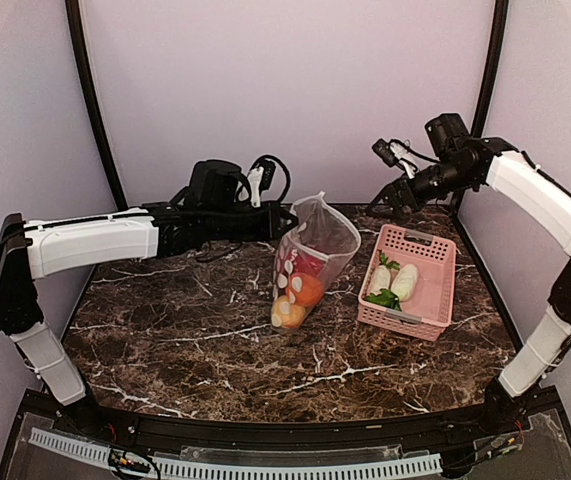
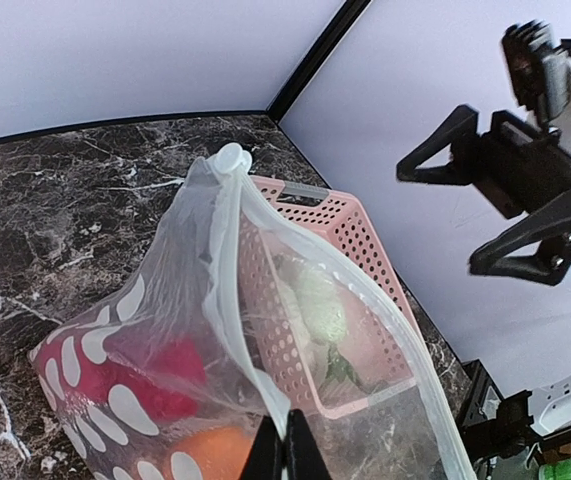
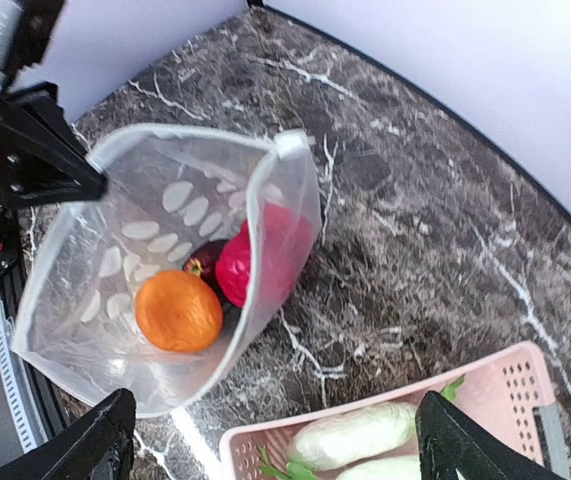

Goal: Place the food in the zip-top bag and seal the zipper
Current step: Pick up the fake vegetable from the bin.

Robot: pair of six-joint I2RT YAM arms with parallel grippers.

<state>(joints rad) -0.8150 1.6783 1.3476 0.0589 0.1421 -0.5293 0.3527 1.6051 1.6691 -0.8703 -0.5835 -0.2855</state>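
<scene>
radishes (image 1: 403,282): in basket (image 1: 417,240), long axes along it
right jaws: spread, above basket, nearer
left jaws: pinching zip-top bag (image 1: 320,232)

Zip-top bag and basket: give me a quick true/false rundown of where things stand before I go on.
1. The left gripper pinches the rim of the zip-top bag. True.
2. The zipper is sealed. False: the mouth gapes open.
3. Both white radishes lie in the pink basket. True.
4. The right gripper is shut on a radish. False: it is open and empty, near the basket's far end.
5. The orange piece lies in the basket. False: it is inside the bag.
</scene>
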